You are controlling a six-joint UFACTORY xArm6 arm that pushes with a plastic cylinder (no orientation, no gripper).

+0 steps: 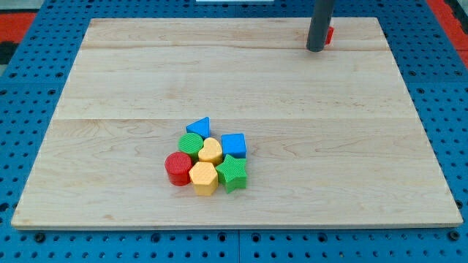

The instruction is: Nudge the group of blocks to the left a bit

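A tight group of blocks lies a little left of the board's middle, toward the view's bottom: a blue triangle, a green round block, a yellow heart, a blue cube, a red cylinder, a yellow hexagon and a green star. My tip is far from the group, at the view's top right. It stands right in front of a red block, which the rod mostly hides.
The blocks lie on a pale wooden board. Around it is a blue perforated table on all sides.
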